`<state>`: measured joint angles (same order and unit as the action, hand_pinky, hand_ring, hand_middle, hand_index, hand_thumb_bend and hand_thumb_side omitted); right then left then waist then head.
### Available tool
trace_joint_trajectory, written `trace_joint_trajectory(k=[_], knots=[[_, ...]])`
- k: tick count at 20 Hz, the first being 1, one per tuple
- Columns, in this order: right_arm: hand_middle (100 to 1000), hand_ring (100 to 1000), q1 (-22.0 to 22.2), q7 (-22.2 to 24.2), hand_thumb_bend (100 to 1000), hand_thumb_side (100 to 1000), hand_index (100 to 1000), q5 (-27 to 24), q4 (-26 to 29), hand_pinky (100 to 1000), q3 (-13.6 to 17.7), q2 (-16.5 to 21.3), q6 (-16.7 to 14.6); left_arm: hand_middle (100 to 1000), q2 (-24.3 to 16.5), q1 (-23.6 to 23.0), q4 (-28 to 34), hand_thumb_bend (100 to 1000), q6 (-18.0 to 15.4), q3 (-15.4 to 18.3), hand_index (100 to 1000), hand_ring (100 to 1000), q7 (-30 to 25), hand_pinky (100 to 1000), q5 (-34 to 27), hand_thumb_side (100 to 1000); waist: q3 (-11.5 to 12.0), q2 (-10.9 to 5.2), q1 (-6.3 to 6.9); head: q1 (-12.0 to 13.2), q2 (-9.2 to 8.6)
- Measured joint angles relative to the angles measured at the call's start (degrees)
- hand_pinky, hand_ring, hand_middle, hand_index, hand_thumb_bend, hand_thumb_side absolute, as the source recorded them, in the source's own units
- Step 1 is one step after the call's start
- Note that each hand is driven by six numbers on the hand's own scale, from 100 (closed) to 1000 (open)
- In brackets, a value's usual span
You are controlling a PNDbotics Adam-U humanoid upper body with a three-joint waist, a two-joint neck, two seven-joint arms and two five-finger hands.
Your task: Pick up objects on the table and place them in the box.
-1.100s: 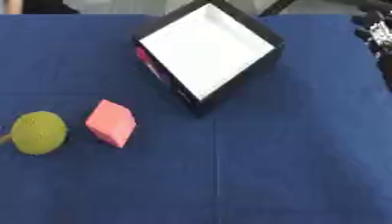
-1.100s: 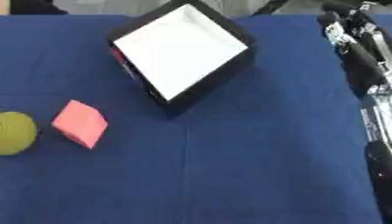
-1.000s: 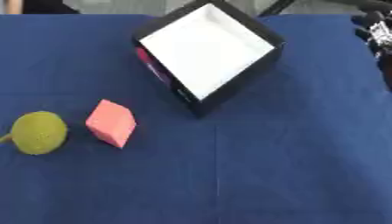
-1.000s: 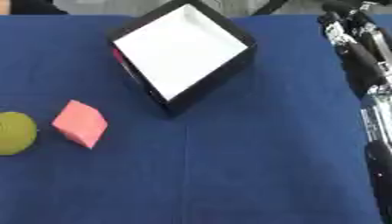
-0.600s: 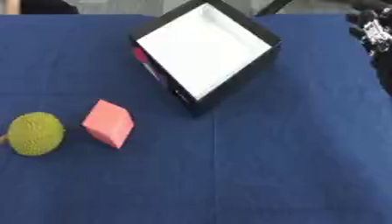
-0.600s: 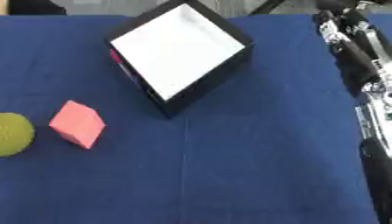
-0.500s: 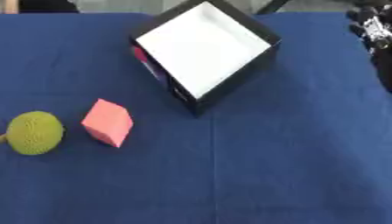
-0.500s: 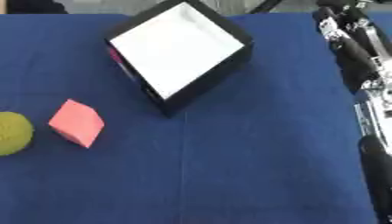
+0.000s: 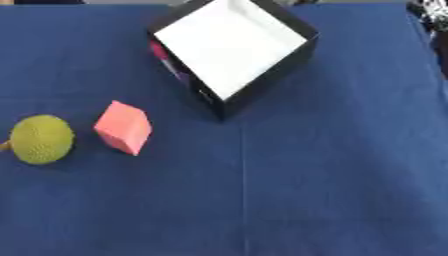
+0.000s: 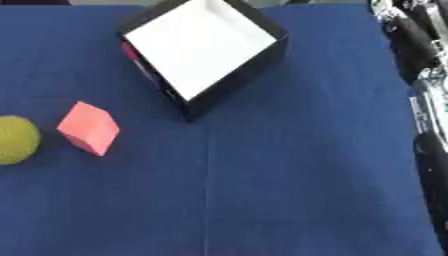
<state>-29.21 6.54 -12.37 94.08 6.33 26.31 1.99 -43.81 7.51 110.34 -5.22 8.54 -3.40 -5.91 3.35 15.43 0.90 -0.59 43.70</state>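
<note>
Box (image 9: 232, 47) far, pink block (image 9: 123, 127) beside green ball (image 9: 39, 139), right hand (image 10: 404, 20) possibly curled, unclear.

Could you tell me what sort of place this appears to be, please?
Probably a robot test or data-collection bench, not a home. A plain dark blue cloth-covered table holds only practice items: a black box with a white inside, a pink block and a bumpy yellow-green ball. The robot's black-and-silver right arm runs along the edge.
</note>
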Motion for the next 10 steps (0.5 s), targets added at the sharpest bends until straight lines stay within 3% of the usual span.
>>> trace_joint_trajectory(k=[5, 10], knots=[[925, 943, 0.00, 0.04, 100, 470, 862, 0.00, -0.34, 1000, -0.05, 1.10, -0.46, 845, -9.63, -0.37, 1.43, 100, -1.44, -2.68, 898, 795, -6.81, 799, 4.53, 634, 0.11, 0.00, 0.38, 0.13, 0.01], [925, 943, 0.00, 0.40, 100, 470, 862, 0.00, -0.46, 1000, -0.45, 1.76, -0.84, 868, -18.29, 0.39, 2.67, 100, -2.34, -6.10, 916, 827, -13.80, 831, 5.48, 688, 0.11, 0.00, 0.67, -0.58, 0.02]])
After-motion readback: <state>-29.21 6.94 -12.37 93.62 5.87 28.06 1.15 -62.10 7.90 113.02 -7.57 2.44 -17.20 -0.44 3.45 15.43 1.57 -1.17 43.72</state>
